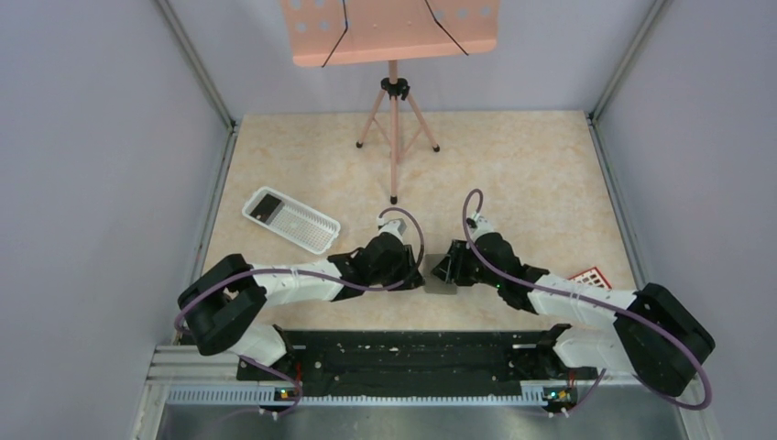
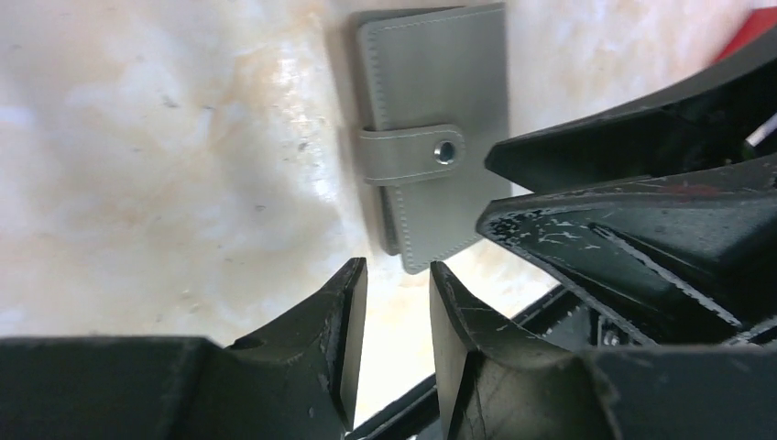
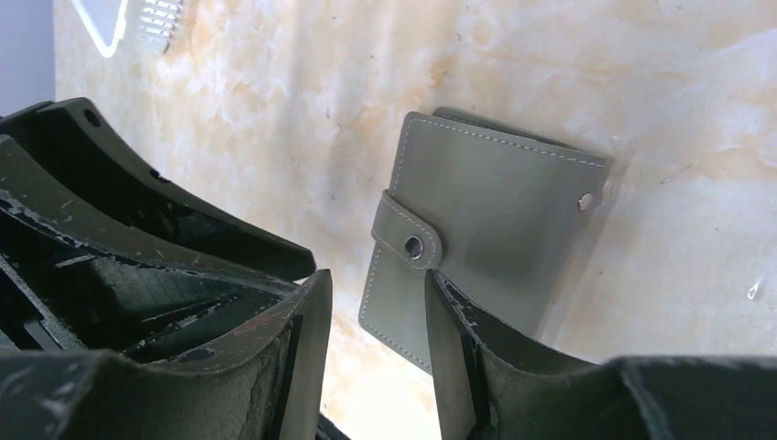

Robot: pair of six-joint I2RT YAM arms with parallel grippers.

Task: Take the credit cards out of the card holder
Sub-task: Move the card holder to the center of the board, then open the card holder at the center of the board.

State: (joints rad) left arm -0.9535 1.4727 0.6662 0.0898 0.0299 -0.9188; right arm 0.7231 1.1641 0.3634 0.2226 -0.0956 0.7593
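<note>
Holder lies shut between my grippers, strap snapped. Left gripper, holder at its 12 o'clock, and right gripper, holder at 3 o'clock, are half-open and empty. I'd pin one half, then peel the strap gently.

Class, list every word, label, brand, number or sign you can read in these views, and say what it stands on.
No text can be read in any view.
flat grey stitched card holder: plain, only a metal snap, no print.
red card with pale squares: too small to read.
dark item in the white ribbed plastic tray: too small to read.
</note>
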